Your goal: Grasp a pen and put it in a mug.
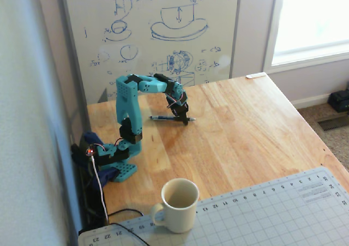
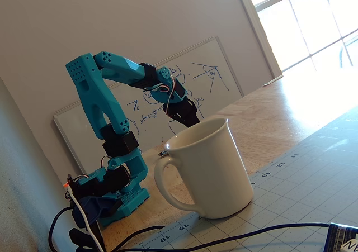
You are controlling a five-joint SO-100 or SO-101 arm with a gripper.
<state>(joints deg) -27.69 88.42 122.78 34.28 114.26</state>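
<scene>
The dark pen (image 1: 163, 117) lies flat on the wooden table (image 1: 245, 126), pointing left to right, beyond the arm's base. My gripper (image 1: 185, 119) points straight down with its black fingers on the pen's right part; the frame is too small to show whether they are closed on it. The cream-white mug (image 1: 180, 205) stands upright at the front, handle to the left, on the edge of a cutting mat. In the low fixed view the mug (image 2: 210, 168) fills the foreground and hides the pen and the tips of my gripper (image 2: 189, 119).
A grey gridded cutting mat (image 1: 262, 213) covers the front right of the table. A whiteboard (image 1: 152, 33) leans on the wall behind the arm. The turquoise arm base (image 1: 117, 167) is clamped at the table's left edge, with cables (image 1: 101, 191) trailing forward.
</scene>
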